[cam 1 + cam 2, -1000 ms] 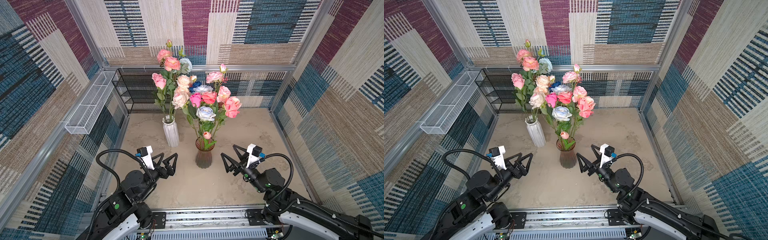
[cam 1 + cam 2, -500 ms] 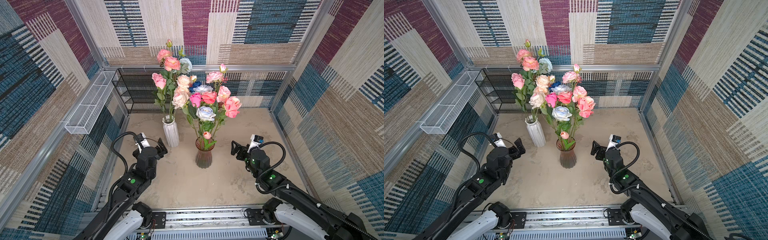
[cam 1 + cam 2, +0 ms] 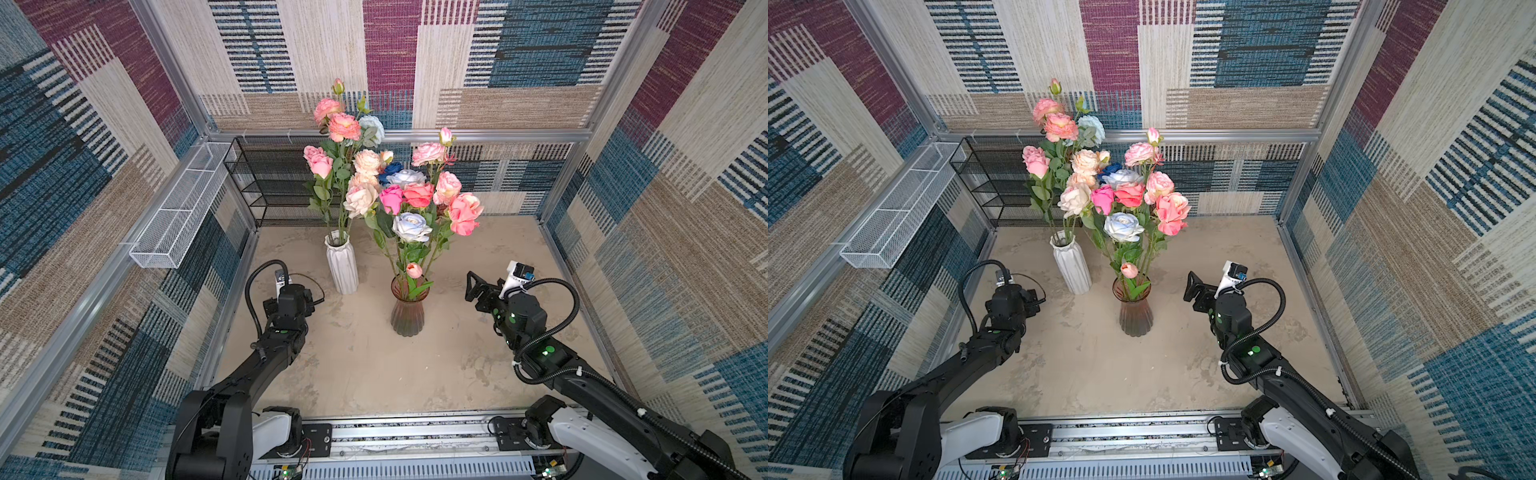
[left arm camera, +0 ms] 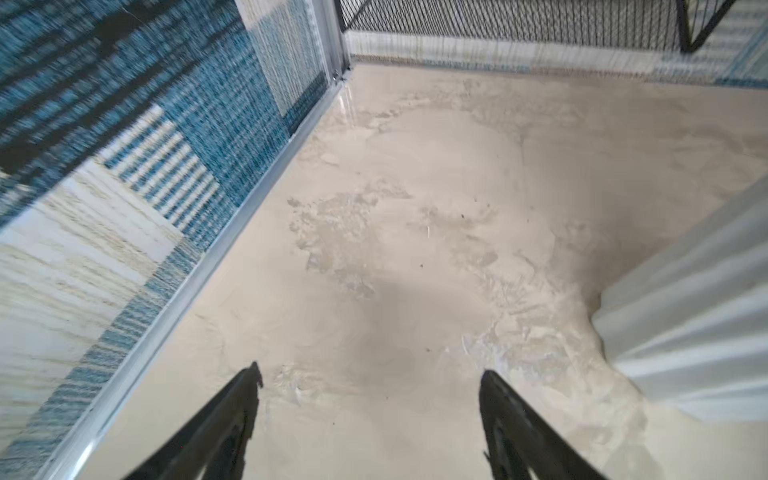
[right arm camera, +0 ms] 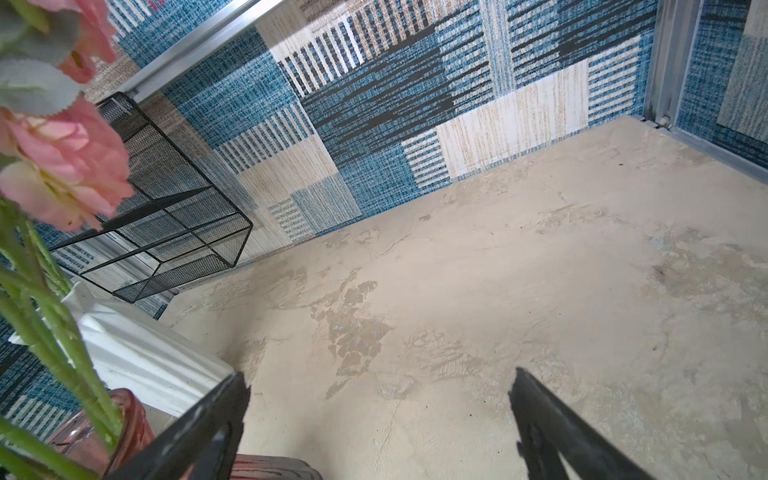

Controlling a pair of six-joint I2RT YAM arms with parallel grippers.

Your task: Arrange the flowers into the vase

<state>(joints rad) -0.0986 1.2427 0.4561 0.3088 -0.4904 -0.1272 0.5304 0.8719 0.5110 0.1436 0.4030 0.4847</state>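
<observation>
Over the last second we see both arms come down and reach forward. The left gripper [image 4: 370, 382] now points down at the sandy floor [image 3: 361, 374] just beside the white ribbed vase [image 3: 342, 266], and the right gripper [image 5: 378, 386] stands off to the side of the pink glass vase [image 3: 409, 311]. Both have their jaws spread wide with nothing between them; the wrist views show only bare floor in the gaps.

All the flowers we can see stand in a vase: a tall bunch [image 3: 345, 158] in the white one and a fuller bunch [image 3: 419, 199] in the pink glass one. No loose stem lies on the floor in either top view. That fits stems still due to move from one vase to the other, or an arrangement already complete; we cannot tell which.

There's open floor in front of and to the right of the vases. It's tighter on the left, with the metal wall frame [image 4: 232, 232] close to that gripper, and the black mesh rack [image 3: 270, 183] stands behind. Blooms overhang both vases.
</observation>
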